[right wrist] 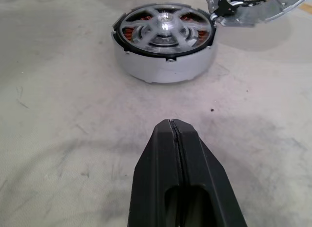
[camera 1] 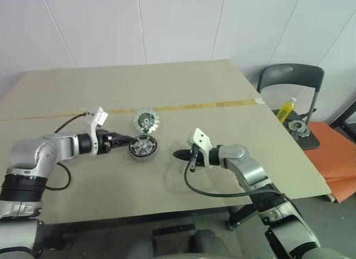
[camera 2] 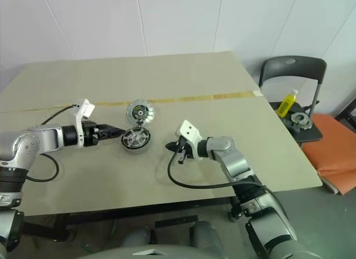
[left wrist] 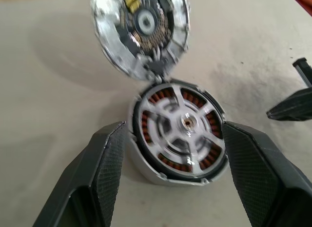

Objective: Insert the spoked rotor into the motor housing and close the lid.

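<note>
The worktop [camera 1: 183,86] spreads wide and pale in front of me, a strip of tape crossing it from side to side; off its right edge stands a dark chair [camera 1: 292,81] with a yellow bottle [camera 1: 286,109] and a small metal part on its seat; on the worktop, a little left of the middle, sits the motor housing [left wrist: 146,166], a round pale-walled body with copper-coloured windings showing around its inside; the spoked rotor [left wrist: 181,133] lies seated within the housing, its silvery spokes running from the central hub out over the windings; the lid [left wrist: 140,28] is open, tilted back on the far side of the housing and joined to it at the rim, its inner face turned towards me; my left hand [camera 1: 127,140] reaches in from the left with its two black fingers [left wrist: 105,163] spread apart, still short of the housing, at its left edge and a little above it, holding nothing; my right hand [camera 1: 179,155] hovers just above the worktop to the right of the housing, apart from it, pointing at it, its fingers pressed together on nothing.
</note>
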Robot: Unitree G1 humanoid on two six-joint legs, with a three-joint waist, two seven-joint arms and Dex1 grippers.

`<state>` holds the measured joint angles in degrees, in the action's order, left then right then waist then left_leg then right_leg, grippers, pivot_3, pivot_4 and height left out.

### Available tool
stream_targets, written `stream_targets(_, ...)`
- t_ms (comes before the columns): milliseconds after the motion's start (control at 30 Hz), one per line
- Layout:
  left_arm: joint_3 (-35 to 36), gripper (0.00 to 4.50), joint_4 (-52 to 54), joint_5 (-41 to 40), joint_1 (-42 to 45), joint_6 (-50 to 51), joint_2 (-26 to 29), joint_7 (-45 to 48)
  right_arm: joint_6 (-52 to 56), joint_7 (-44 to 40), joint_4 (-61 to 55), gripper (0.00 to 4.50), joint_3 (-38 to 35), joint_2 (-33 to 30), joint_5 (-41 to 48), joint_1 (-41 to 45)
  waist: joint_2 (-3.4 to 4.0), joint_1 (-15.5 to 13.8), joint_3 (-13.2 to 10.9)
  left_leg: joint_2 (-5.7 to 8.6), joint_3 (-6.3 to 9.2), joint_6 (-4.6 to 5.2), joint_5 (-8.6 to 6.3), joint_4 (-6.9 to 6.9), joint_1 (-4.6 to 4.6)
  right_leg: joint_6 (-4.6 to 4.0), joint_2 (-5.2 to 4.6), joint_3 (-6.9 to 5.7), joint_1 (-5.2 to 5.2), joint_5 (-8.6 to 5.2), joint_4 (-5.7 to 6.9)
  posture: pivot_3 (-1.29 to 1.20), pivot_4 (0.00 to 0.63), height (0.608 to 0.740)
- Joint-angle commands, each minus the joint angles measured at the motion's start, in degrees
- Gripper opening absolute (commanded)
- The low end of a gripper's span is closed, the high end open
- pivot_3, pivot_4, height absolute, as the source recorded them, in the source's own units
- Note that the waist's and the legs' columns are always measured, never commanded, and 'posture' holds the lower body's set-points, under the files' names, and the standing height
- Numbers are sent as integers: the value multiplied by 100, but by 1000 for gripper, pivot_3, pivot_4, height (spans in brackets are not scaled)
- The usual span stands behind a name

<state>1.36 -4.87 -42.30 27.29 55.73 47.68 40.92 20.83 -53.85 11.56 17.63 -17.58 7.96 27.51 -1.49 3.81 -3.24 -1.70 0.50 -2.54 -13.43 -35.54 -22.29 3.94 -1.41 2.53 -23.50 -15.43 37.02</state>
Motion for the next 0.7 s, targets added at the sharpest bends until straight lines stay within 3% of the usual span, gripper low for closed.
stream_targets(33, -25, 3333, 41, 632, 118, -585, 203, 181, -75, 0, -69, 0, -52, 27, 12, 157, 0, 7, 0, 1, -1, 0, 0, -2, 0, 0, -1, 0, 1, 0, 0, 0, 0, 740)
stream_targets(333, 332, 3333, 587, 963, 46, -2116, -449, 537, -15, 4, -77, 0, -53, 41, 8, 136, -1, -6, 1, 0, 0, 1, 0, -9, -1, 13, 0, 1, 3, 8, 6, 0, 0, 740)
stream_targets(467, 484, 2490, 674, 895, -224, -2566, -734, 798, 50, -47, -109, 0, -81, 4, 45, 150, 0, 5, 1, 0, -2, 1, 0, -13, 1, 15, 0, 2, 6, 9, 10, 0, 0, 740)
stream_targets(700, 537, 62, 618, 1006, -809, -3170, -1067, 1166, 196, -181, -217, 0, -212, -45, 218, 272, 1, 9, 1, -5, -1, 2, 1, -28, 7, 15, 8, 4, 8, 9, 29, 0, 0, 740)
